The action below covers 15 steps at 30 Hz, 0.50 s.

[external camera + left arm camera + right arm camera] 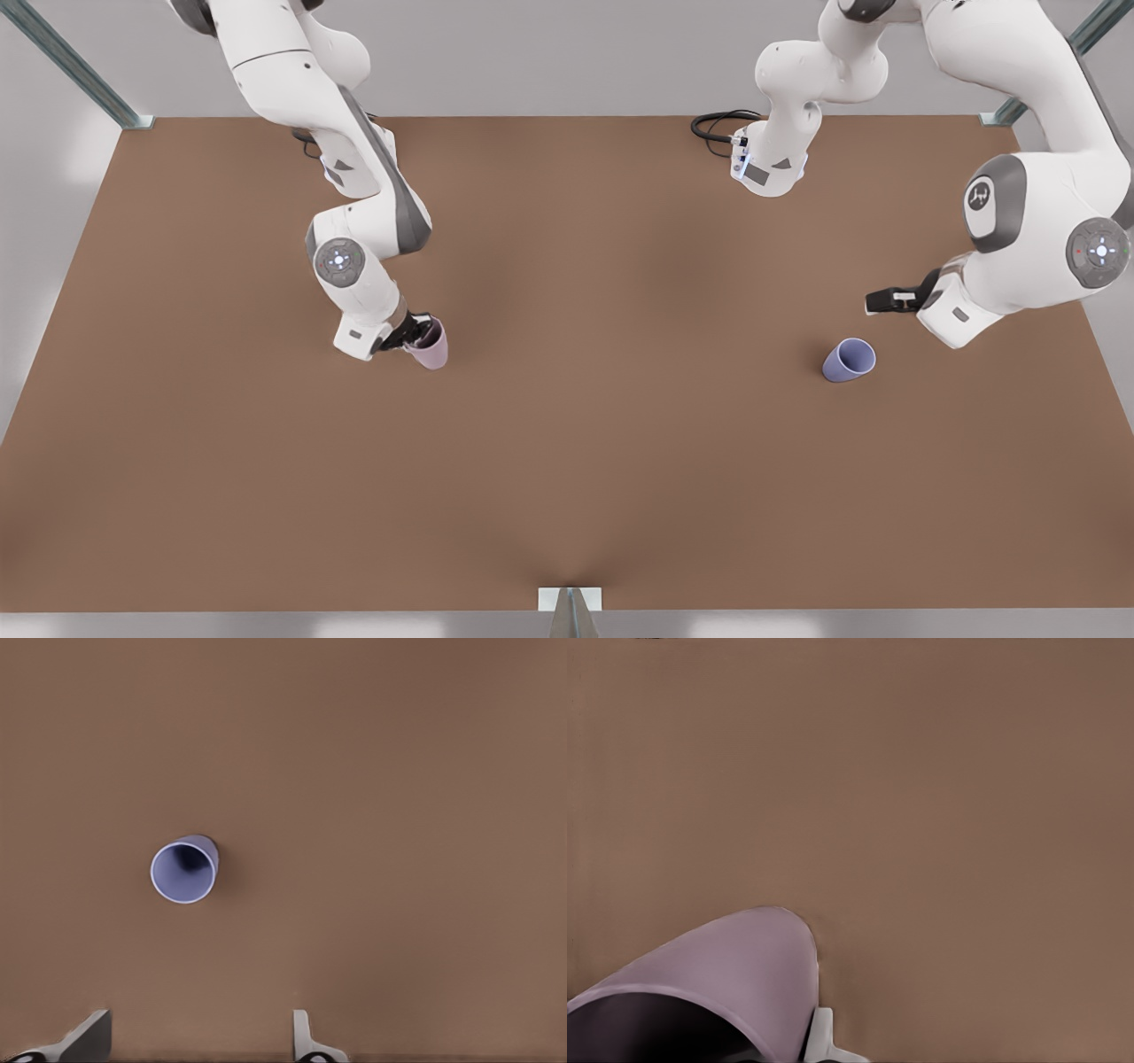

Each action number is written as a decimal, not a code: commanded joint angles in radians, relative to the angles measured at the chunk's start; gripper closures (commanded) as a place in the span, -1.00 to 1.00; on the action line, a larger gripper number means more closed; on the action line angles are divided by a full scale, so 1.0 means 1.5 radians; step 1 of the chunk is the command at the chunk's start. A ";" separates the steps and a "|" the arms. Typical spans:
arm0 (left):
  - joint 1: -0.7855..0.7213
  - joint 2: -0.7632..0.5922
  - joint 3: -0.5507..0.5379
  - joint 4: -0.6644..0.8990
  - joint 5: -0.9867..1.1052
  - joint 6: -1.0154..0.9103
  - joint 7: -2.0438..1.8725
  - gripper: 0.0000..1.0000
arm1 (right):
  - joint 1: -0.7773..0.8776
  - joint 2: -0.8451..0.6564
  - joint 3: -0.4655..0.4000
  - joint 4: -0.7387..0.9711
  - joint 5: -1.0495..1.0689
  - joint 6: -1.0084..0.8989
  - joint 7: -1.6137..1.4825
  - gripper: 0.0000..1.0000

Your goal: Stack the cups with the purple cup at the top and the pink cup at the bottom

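on the front view's left, right gripper [413,334] clamps the pink cup [430,345] by its rim above the brown table [567,461]. far right, left gripper [873,301] hangs with fingers spread, near the purple cup [848,360], which stands free.

1. No words, brand names or numbers can be read anywhere.
2. The arm [1045,204] on the front view's right carries a small dark emblem on a white patch; I cannot make out what it says.
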<state>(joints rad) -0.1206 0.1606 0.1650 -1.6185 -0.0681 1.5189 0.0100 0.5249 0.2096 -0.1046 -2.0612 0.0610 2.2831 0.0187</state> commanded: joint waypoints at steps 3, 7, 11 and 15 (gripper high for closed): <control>-0.003 0.005 -0.001 -0.072 0.000 0.188 0.003 -1.00 | 0.053 0.022 0.001 0.032 0.001 -0.013 0.362 0.57; 0.007 0.007 0.001 -0.165 0.000 0.287 0.003 -1.00 | 0.099 0.064 0.009 0.083 0.029 -0.011 0.446 0.57; 0.059 0.076 0.000 -0.134 0.000 0.354 0.003 -1.00 | 0.171 0.143 0.010 0.183 0.043 -0.003 0.600 0.57; 0.069 0.087 0.000 -0.164 -0.001 0.365 0.011 -1.00 | 0.211 0.203 0.022 0.250 0.042 0.005 0.696 0.57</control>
<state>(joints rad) -0.0191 0.2886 0.1655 -1.8618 -0.0695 1.9815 0.0143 0.8322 0.5012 -0.0734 -1.7041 0.1260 2.2821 0.4651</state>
